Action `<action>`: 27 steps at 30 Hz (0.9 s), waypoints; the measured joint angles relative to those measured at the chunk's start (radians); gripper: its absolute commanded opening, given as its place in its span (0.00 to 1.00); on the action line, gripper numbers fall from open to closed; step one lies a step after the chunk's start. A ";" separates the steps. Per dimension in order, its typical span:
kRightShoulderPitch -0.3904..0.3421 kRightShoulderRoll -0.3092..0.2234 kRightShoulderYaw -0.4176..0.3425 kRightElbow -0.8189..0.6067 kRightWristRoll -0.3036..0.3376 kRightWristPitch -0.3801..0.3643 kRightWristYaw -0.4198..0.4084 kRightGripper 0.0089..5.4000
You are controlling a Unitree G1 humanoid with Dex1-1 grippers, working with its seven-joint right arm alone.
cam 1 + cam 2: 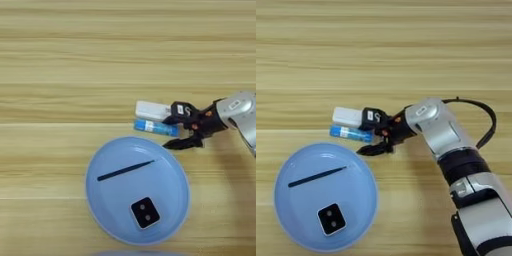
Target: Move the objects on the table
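sitting wide open, the pincer [368, 134] straddles the blue tube's [351, 133] end, with the plate [363, 200] just below it.

A silver forearm [438, 125], rounded and glossy, runs into a black band and then more silver segments. A thin black cable [483, 112] loops off its side. The black tool [370, 134] shows small orange accents and a white marking.

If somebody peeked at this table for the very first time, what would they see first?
Probably the big light-blue plate at the front of the wooden table, with a thin black stick and a black two-dot block on it. Just behind its rim, the right gripper straddles a blue tube, beside a white piece.
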 measured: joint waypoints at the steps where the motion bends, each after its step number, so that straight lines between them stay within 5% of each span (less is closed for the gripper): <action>1: -0.002 0.001 -0.009 -0.031 0.009 0.008 0.005 0.74; 12: 0.021 -0.010 -0.044 -0.353 0.113 0.144 0.046 0.98; 27: 0.084 -0.035 -0.042 -0.575 0.175 0.246 0.062 1.00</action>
